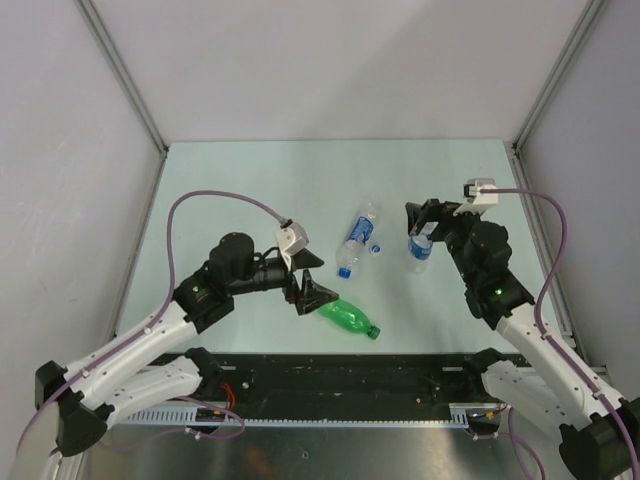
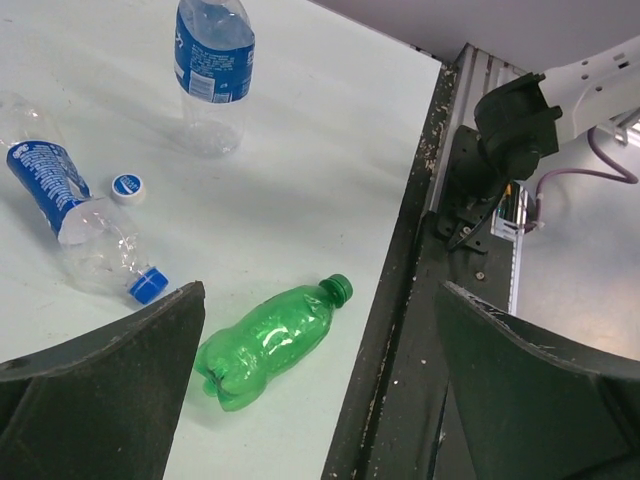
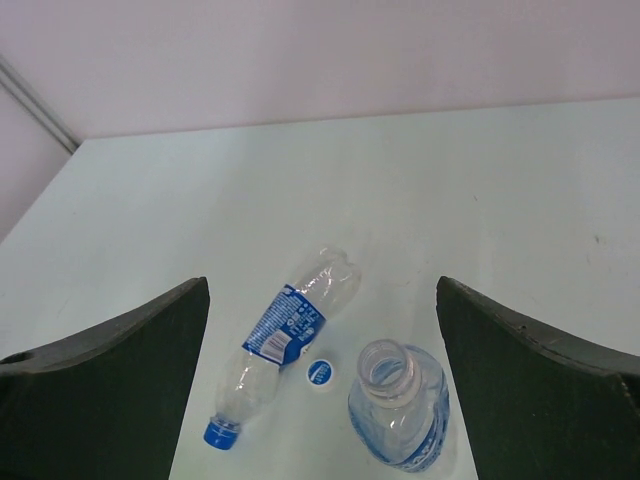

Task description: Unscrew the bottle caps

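Standing bottle [image 3: 400, 420] uncapped, white cap [image 3: 319, 373] beside

One clear bottle [image 1: 420, 252] stands uncapped, the white cap [image 1: 376, 249] loose beside it. The second clear bottle [image 1: 358, 235] lies flat, blue cap [image 1: 344, 271] on. The green bottle [image 1: 345, 316] lies capped by the near edge.

Greens and blues on a pale mint counter [image 1: 250, 180].
The green bottle [image 2: 265, 345] and its green cap [image 2: 338, 288] match; the lying clear bottle [image 2: 70, 210] has a blue, white-printed label and a blue cap [image 2: 148, 285]; the standing clear bottle [image 2: 213, 70] has a blue label; the loose cap [image 2: 128, 187] is white, printed blue.
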### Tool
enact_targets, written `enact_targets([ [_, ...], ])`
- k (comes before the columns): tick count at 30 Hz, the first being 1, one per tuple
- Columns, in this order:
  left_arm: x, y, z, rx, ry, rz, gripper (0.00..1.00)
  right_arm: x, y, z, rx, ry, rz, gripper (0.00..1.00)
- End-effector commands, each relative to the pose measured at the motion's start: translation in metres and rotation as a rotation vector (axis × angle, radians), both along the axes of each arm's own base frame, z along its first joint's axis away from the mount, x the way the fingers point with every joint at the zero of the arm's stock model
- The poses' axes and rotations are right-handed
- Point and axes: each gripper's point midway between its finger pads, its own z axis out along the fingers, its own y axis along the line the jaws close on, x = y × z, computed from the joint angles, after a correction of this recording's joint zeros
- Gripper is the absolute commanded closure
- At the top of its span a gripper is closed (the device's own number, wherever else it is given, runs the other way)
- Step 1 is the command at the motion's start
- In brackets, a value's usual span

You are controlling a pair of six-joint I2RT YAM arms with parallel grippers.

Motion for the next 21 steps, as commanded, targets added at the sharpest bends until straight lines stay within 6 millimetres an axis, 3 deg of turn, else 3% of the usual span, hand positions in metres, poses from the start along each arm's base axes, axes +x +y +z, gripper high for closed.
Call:
enact_targets([
  [1,0.004,-0.003,0.019,0.005,-0.066,-0.016,0.0,-0.005,0.003,0.044,0.047,-0.087,0.036,0.01],
  [8,0.015,-0.007,-0.007,0.17,-0.074,0.027,0.01,-0.01,-0.002,0.047,0.046,-0.09,0.033,0.01],
  [21,0.016,-0.03,-0.102,0.672,-0.124,0.053,0.01,-0.011,-0.01,0.038,0.031,-0.055,0.014,0.01],
])
